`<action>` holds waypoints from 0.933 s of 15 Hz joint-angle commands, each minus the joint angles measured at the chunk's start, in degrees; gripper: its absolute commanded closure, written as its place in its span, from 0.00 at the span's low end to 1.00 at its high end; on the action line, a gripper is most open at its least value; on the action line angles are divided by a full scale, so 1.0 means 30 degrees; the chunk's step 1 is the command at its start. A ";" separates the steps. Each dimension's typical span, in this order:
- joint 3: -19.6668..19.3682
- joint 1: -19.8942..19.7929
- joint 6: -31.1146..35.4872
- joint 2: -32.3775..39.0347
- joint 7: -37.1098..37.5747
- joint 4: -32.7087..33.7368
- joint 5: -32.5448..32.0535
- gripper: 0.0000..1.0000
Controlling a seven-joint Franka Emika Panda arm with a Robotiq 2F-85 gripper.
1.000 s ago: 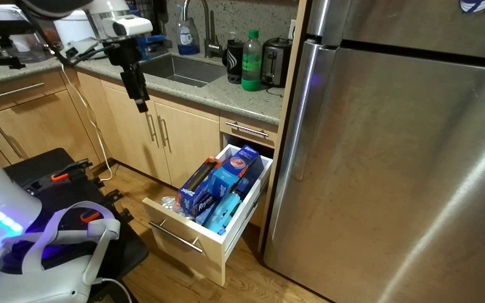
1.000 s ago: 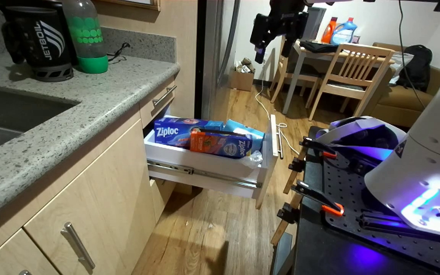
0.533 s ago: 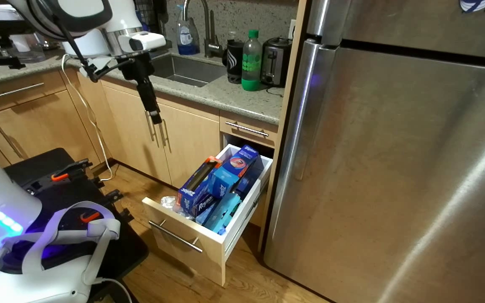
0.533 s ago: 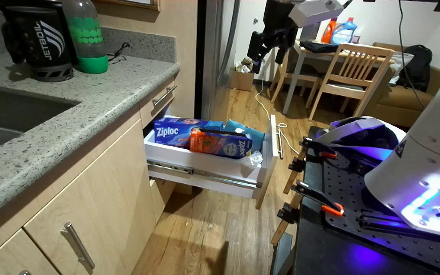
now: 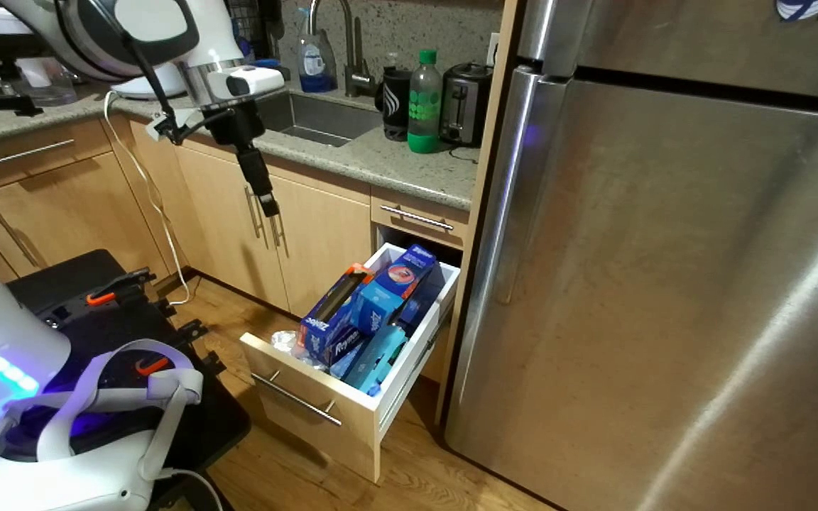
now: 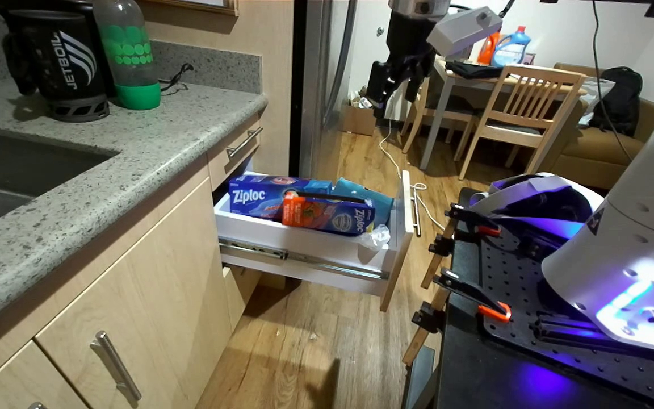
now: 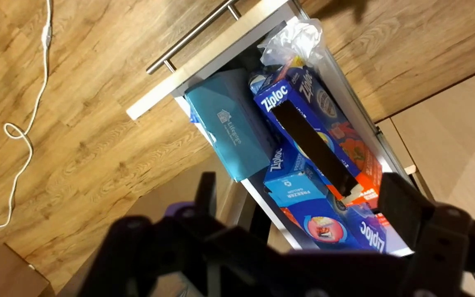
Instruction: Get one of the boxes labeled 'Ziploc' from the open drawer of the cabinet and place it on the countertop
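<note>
Claw point(image 6: 395, 99): jaws spread wide, nothing between them; above the drawer and touching nothing.
Change: claw a little lower and closer to the drawer point(image 5: 359, 433) than a moment ago, in both exterior views; nothing in the drawer looks shifted.
Meaning: judged to be the approach; pick not yet made, no setback seen.
Front Ziploc box point(image 7: 324, 136): lies in the drawer towards its front panel, black strip along the top; "Ziploc" legible on top and side. Probably the easier one to take, being the less crowded.
Rear Ziploc box point(image 7: 324, 225): same drawer, nearer the cabinet point(image 6: 151, 272); "Ziploc" on the side, "FREEZER" and "GALLON" on its light-blue part.
Teal box point(image 7: 227, 128): also in the drawer; seems to read "Lifegogo", line below too fine.
Reyno… print point(image 5: 345, 343): on a blue face by the front Ziploc box; which carton it belongs to, cannot tell.
Table point(image 6: 191, 128): grey speckled slab, the goal; placing still to do.
Black mug point(image 6: 57, 62): stands on the table; marked "JETBOIL".
</note>
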 commanded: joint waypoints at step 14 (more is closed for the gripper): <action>-0.3977 0.2716 0.3654 0.8313 -0.6438 0.3266 -0.0151 0.00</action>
